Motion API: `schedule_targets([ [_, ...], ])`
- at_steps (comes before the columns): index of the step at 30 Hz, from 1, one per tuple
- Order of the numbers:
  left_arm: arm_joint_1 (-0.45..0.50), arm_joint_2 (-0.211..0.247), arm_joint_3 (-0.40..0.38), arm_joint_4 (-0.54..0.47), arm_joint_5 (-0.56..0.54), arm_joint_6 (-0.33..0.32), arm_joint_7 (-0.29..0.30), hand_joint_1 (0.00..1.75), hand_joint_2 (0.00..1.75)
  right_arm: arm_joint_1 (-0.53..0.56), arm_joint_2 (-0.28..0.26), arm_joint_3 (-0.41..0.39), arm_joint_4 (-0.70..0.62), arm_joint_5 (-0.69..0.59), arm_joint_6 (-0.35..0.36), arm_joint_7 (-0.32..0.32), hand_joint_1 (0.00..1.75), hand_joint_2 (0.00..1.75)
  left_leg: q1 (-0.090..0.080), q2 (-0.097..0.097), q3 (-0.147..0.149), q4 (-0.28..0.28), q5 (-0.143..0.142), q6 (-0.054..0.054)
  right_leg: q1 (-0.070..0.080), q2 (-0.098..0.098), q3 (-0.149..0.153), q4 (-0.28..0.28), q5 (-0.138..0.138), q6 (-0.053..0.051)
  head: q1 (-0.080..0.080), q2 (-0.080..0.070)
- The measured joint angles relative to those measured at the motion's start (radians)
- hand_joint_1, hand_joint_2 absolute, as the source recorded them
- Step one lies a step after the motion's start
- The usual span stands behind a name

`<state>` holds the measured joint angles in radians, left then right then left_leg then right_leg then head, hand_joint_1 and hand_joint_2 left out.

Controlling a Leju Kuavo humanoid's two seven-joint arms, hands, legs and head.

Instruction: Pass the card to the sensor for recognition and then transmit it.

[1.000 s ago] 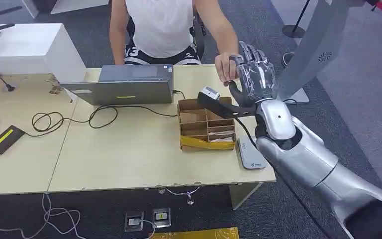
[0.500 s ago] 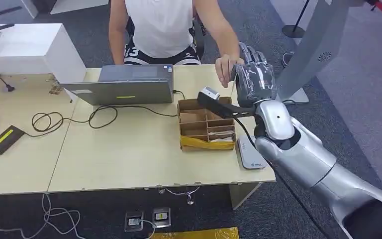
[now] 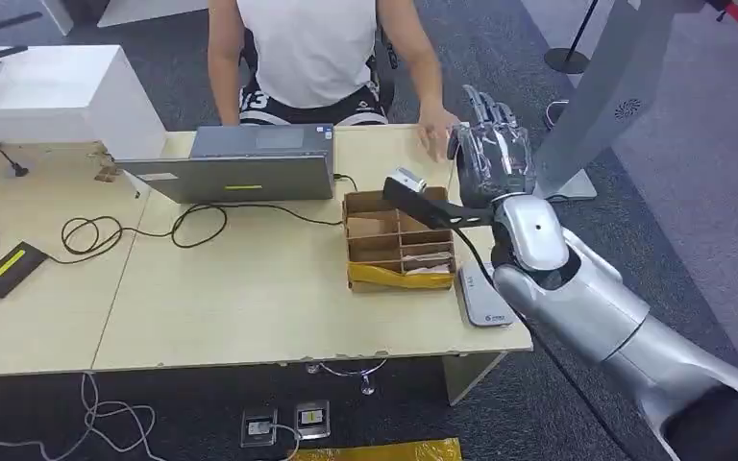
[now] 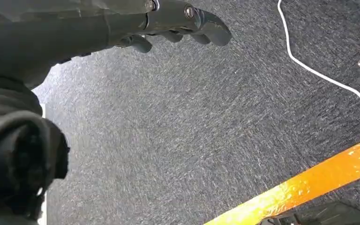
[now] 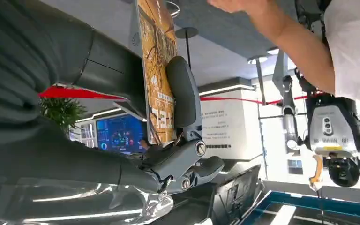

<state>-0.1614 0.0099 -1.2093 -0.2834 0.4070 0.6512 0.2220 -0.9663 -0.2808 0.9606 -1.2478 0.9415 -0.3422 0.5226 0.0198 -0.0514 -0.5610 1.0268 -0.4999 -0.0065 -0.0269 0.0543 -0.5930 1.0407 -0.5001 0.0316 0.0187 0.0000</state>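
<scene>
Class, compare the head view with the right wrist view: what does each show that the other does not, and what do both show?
Head view alone: the table, the laptop, the cardboard box and the grey sensor pad.

Right wrist view alone: the card pinched at a slant by the thumb, and a lit screen.

Both: the right hand raised near the person's arm.

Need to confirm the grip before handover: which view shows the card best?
Right wrist view: the card shows its printed face, pinned under the right hand's thumb. In the head view the right hand hides it. Left wrist view shows carpet.
</scene>
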Motion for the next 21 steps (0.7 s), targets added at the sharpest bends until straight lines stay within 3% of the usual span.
schedule_targets([
  [5, 0.006, 0.0, 0.0, 0.0, 0.005, 0.005, -0.003, 0.0, 0.0, 0.048, -0.023, -0.027, -0.025, -0.045, -0.099, 0.021, 1.75, 1.75, 0.0, 0.0, 0.0, 0.0, 0.0, 0.0, 0.0, 0.0, 0.0, 0.0, 0.0, 0.0, 0.0, 0.0],
  [10, 0.026, -0.003, 0.0, 0.0, 0.016, 0.018, -0.015, 0.0, 0.0, 0.163, -0.077, -0.098, -0.071, -0.072, -0.184, 0.042, 1.75, 1.75, 0.0, 0.0, 0.0, 0.0, 0.0, 0.0, 0.0, 0.0, 0.0, -0.001, 0.0, 0.0, 0.0, 0.0],
  [17, 0.031, -0.003, 0.002, 0.0, 0.024, 0.021, -0.015, 0.0, 0.0, 0.317, -0.159, -0.221, -0.106, -0.104, -0.225, 0.051, 1.75, 1.75, 0.0, 0.001, 0.0, 0.0, -0.001, 0.0, 0.0, 0.0, 0.0, -0.001, 0.0, 0.0, 0.0, 0.0],
  [21, 0.033, -0.003, 0.002, 0.0, 0.025, 0.023, -0.015, 0.0, 0.0, 0.354, -0.18, -0.262, -0.109, -0.106, -0.228, 0.049, 1.75, 1.75, 0.0, 0.003, 0.001, 0.0, -0.001, 0.0, 0.0, 0.003, 0.0, -0.001, 0.0, 0.0, 0.0, 0.0],
])
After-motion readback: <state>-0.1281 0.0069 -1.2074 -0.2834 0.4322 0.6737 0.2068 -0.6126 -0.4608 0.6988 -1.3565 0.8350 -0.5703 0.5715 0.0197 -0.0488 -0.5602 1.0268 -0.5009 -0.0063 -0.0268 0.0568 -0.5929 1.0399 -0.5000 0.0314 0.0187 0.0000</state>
